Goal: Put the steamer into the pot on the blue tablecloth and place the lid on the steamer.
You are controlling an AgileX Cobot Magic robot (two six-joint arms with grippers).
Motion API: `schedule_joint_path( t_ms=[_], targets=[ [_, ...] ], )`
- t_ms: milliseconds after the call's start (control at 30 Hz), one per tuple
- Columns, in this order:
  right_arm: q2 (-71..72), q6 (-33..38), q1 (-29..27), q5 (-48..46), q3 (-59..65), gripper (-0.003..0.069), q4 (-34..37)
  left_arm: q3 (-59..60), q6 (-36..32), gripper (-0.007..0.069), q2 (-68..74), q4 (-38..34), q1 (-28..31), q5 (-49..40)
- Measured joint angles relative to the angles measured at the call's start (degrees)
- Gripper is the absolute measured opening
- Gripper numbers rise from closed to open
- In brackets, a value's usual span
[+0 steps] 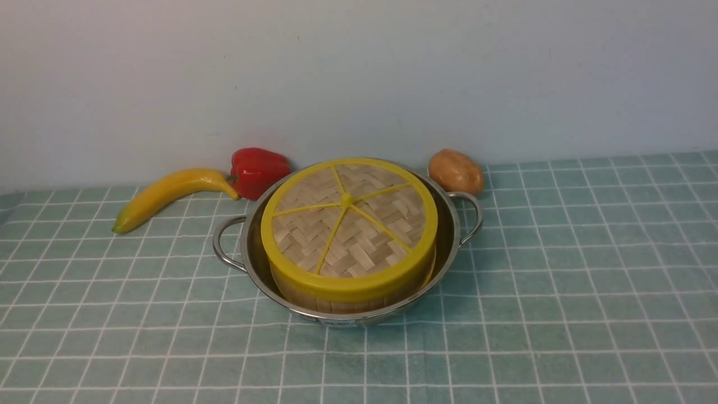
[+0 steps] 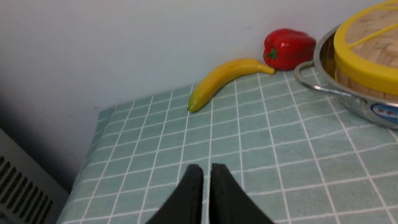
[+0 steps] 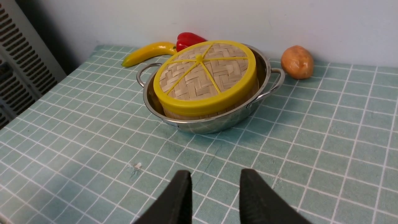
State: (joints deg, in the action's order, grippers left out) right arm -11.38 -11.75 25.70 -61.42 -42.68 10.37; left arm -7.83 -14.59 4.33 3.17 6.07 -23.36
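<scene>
From the front, the pot sits on the blue tablecloth with the steamer inside it and the lid resting on top — its yellow rim looks seated all round, though tipped slightly with the basket toward the front. A banana and a red pepper lie behind and to the left of the pot, a potato behind and to the right; neither arm shows in this view. In the left wrist view, the left gripper hangs over bare cloth well apart from the pot, its jaws nearly together with only a thin slit between them and nothing in it; the lid and a strip of the steamer wall under it show at the edge. In the right wrist view, the right gripper stands with a clear gap between its jaws, empty, over the cloth in front of the pot; the lid covers the steamer. By the look of it both placing steps are done — what is left is likely only to keep the arms clear without nudging the pot, and perhaps to check that the lid sits level.
</scene>
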Motion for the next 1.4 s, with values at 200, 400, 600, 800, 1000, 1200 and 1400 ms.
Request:
schedule_joint_path(
  t_ms=[200, 400, 600, 800, 1000, 1200, 1400],
  targets=[
    [0.0, 0.0, 0.0, 0.0, 0.0, 0.0240, 0.0, 6.3, 0.0, 0.0043, -3.1, 0.0, 0.4, 2.8],
    [0.0, 0.0, 0.0, 0.0, 0.0, 0.0240, 0.0, 8.2, 0.0, 0.0051, -3.2, 0.0, 0.4, 3.9],
    [0.0, 0.0, 0.0, 0.0, 0.0, 0.0240, 0.0, 8.2, 0.0, 0.0062, -3.2, 0.0, 0.4, 3.9],
    [0.0, 0.0, 0.0, 0.0, 0.0, 0.0240, 0.0, 8.2, 0.0, 0.0074, -3.2, 0.0, 0.4, 3.9],
    [0.4, 1.5, -3.4, 0.0, 0.0, 0.0240, -2.4, 8.2, 0.0, 0.0083, -3.2, 0.0, 0.4, 3.9],
    [1.2, 7.3, -16.1, 4.1, 2.0, 0.0240, -13.1, 8.2, 0.0, 0.0085, -3.2, 0.0, 0.4, 3.9],
    [2.0, 8.5, -21.8, 6.5, 2.9, 0.0240, -18.0, 8.2, 0.0, 0.0085, -3.2, 0.0, 0.4, 3.9]
  ],
)
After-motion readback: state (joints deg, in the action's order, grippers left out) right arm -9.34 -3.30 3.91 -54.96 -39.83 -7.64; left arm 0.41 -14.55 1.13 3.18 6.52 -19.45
